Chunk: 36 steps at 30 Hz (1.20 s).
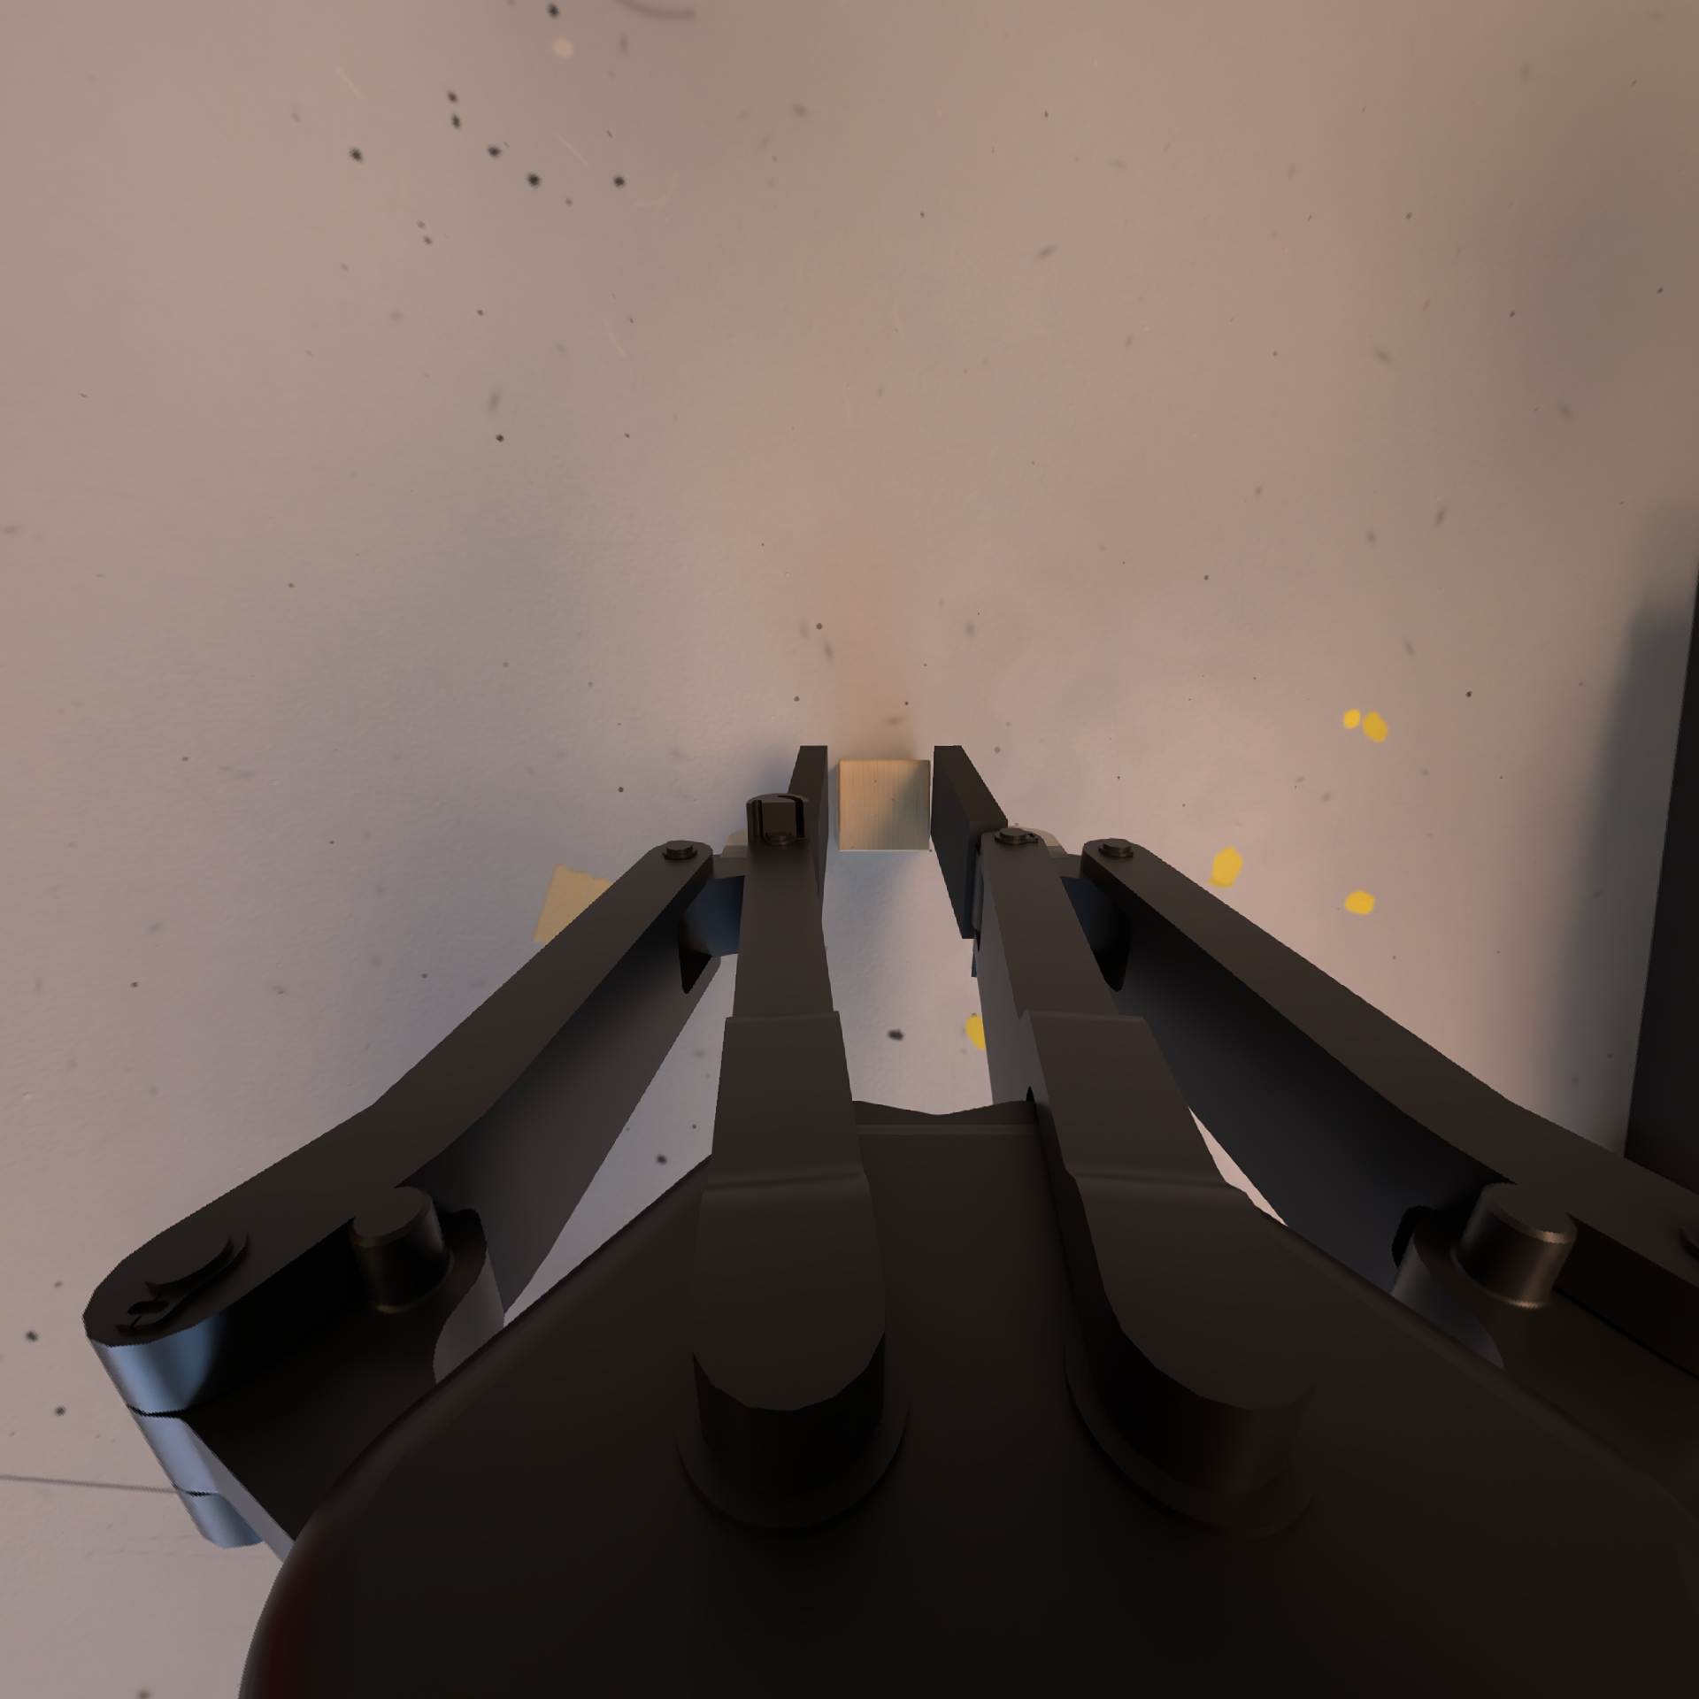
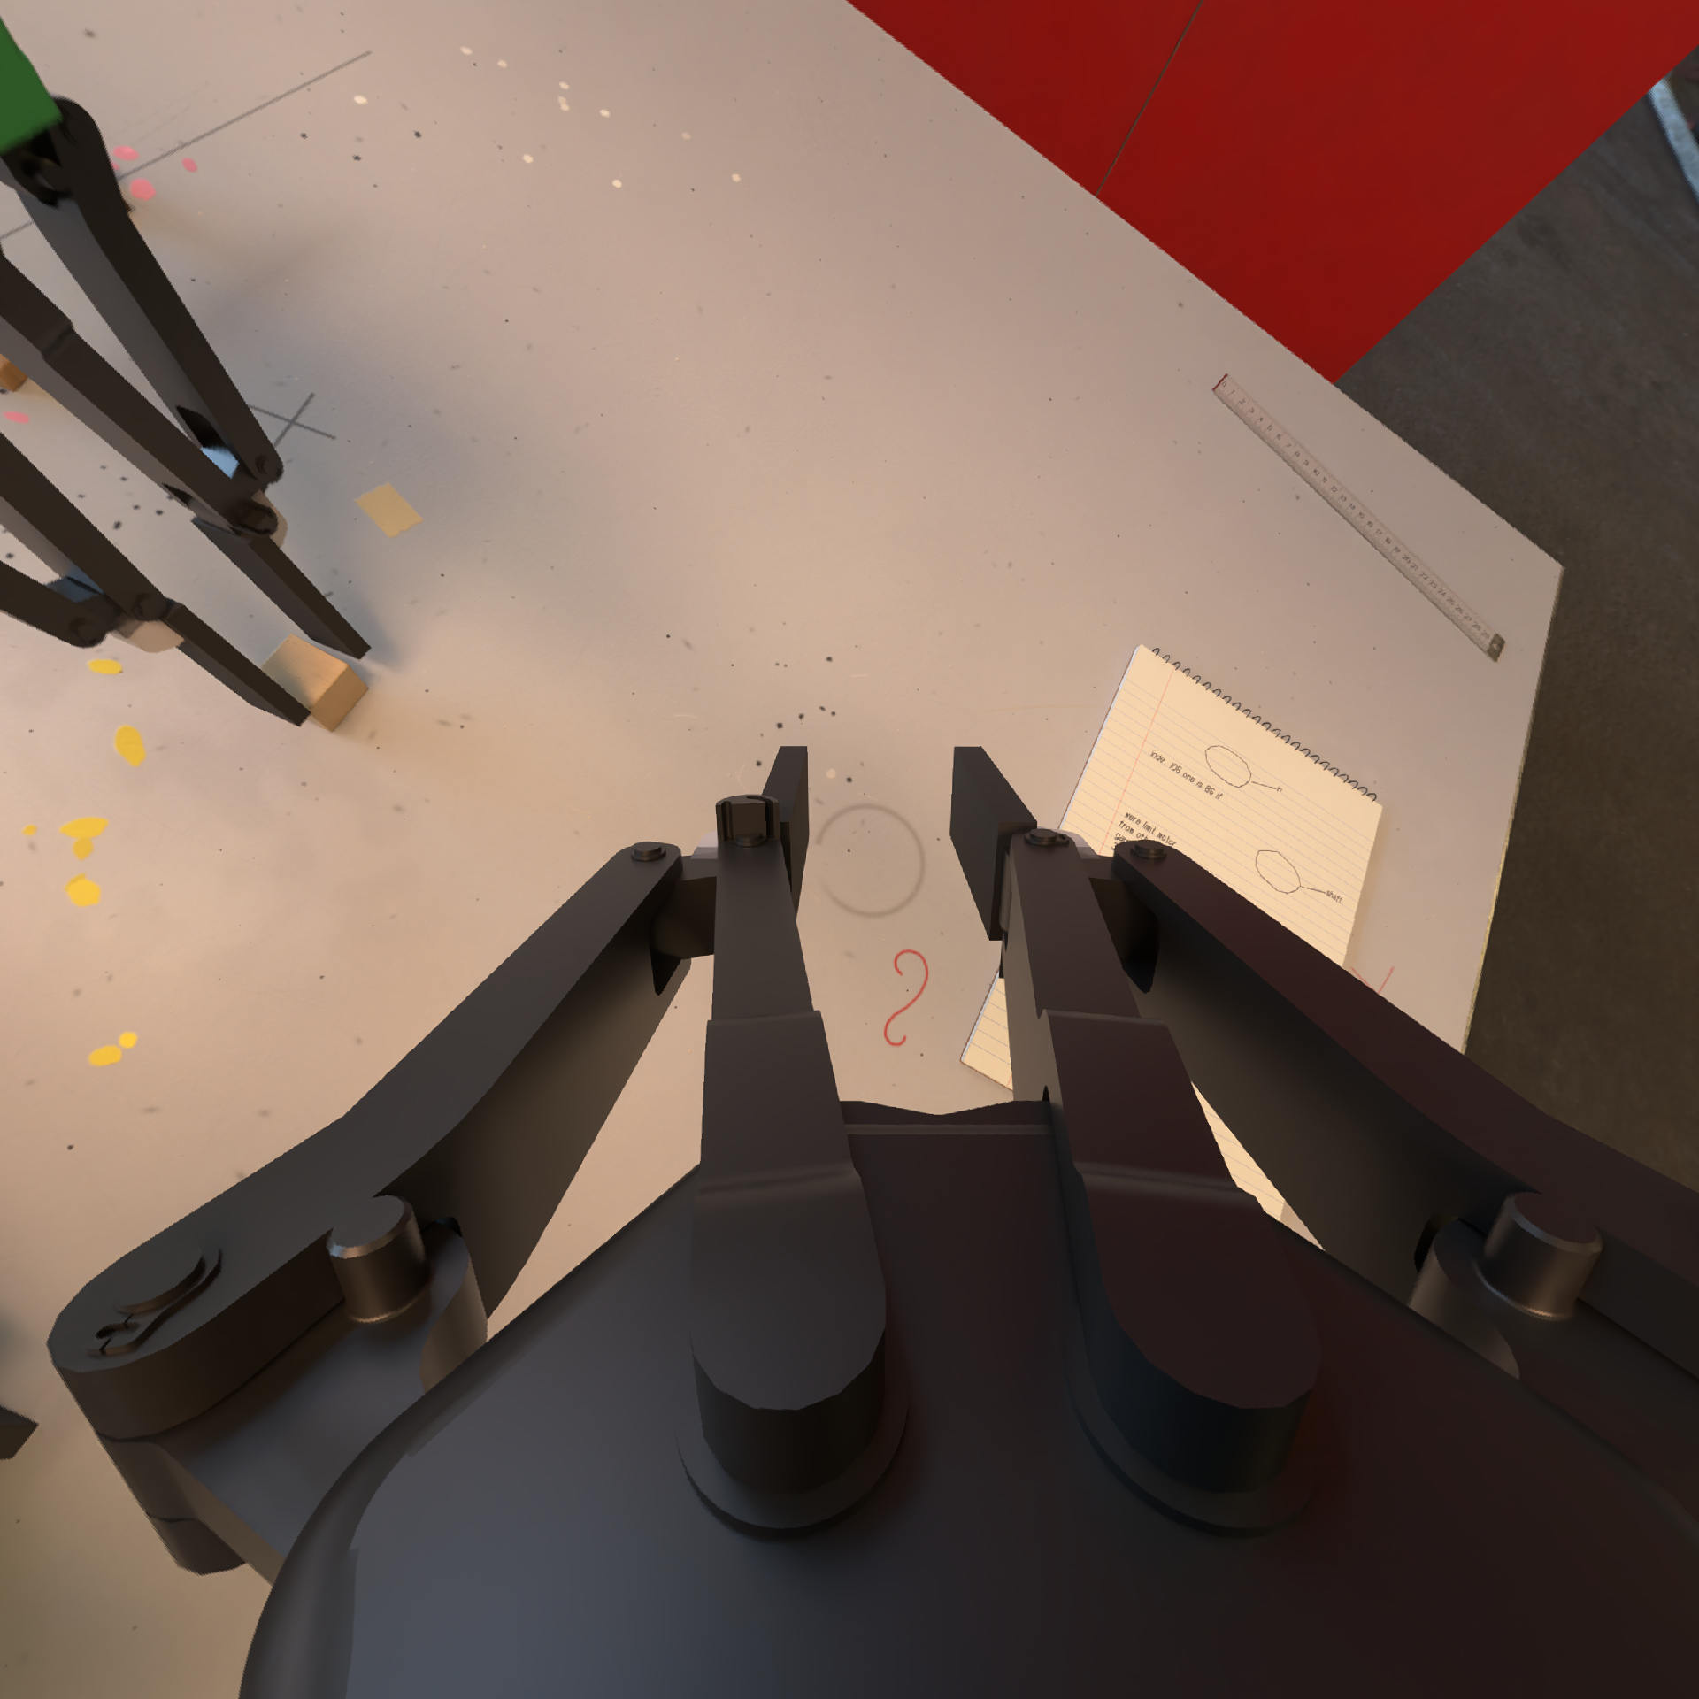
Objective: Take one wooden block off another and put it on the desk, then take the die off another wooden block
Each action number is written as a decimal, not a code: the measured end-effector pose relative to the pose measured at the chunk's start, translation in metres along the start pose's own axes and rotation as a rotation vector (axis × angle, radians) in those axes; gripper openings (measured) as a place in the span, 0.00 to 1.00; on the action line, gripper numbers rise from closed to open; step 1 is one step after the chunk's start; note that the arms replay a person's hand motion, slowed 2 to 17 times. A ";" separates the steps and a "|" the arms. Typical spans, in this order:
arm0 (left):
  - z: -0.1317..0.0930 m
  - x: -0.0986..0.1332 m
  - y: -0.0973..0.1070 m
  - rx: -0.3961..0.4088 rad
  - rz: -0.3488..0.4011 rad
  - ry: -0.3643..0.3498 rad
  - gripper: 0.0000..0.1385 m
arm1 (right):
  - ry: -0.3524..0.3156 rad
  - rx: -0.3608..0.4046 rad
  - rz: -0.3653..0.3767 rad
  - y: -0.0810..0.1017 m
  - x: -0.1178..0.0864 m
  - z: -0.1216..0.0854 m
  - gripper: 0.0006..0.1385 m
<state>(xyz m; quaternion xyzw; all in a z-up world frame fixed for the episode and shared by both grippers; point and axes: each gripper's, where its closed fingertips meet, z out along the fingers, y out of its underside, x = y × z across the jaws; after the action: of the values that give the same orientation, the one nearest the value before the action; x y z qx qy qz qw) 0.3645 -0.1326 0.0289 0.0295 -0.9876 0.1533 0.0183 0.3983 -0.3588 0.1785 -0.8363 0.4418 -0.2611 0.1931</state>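
A pale wooden block (image 1: 883, 804) rests on the desk between the fingers of my left gripper (image 1: 878, 752). The jaws straddle it with a thin gap on each side, so the gripper is narrowly open. The right wrist view shows the same block (image 2: 313, 680) flat on the desk, with the left gripper (image 2: 336, 685) around it. Part of another wooden block (image 2: 11, 372) shows at the left edge behind the left arm's linkage. My right gripper (image 2: 878, 763) is open and empty above a faint ring mark on the desk. No die is in view.
A spiral notebook (image 2: 1223, 827) lies just right of my right gripper, and a ruler (image 2: 1361, 515) lies near the desk's far edge. A red panel (image 2: 1287, 138) lies beyond the desk. A tan tape patch (image 2: 388, 508) is stuck to the desk. Yellow paint spots (image 2: 85, 832) dot it.
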 end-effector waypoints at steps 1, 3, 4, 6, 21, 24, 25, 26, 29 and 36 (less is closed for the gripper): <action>-0.004 -0.001 -0.001 0.010 0.000 -0.004 0.22 | 0.001 0.002 0.003 0.000 0.001 -0.001 0.30; -0.015 -0.005 -0.003 0.034 -0.003 -0.021 0.22 | 0.002 0.006 0.008 0.001 0.002 -0.002 0.30; -0.021 -0.008 -0.004 0.046 -0.004 -0.032 0.22 | 0.004 0.007 0.011 0.002 0.002 -0.003 0.30; -0.035 -0.014 -0.004 0.070 -0.003 -0.058 0.22 | 0.007 0.010 0.016 0.003 0.004 -0.004 0.30; -0.169 -0.084 0.041 0.192 0.032 -0.284 0.23 | 0.025 0.046 0.042 0.002 0.011 -0.014 0.30; -0.185 -0.102 0.064 0.157 0.047 -0.329 0.22 | 0.026 0.051 0.042 0.001 0.011 -0.015 0.30; -0.190 -0.107 0.072 0.143 0.050 -0.343 0.22 | 0.026 0.052 0.042 0.001 0.011 -0.015 0.30; -0.193 -0.112 0.080 0.130 0.053 -0.355 0.22 | 0.026 0.052 0.041 0.001 0.010 -0.015 0.30; -0.200 -0.126 0.103 0.093 0.054 -0.374 0.21 | 0.026 0.051 0.038 0.000 0.009 -0.015 0.30; -0.195 -0.143 0.146 0.051 0.020 -0.320 0.20 | 0.033 0.034 0.028 0.000 0.007 -0.013 0.30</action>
<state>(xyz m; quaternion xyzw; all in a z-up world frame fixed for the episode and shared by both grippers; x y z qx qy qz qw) 0.5031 0.0733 0.1641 0.0443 -0.9739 0.1718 -0.1416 0.3936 -0.3664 0.1906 -0.8221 0.4521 -0.2797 0.2036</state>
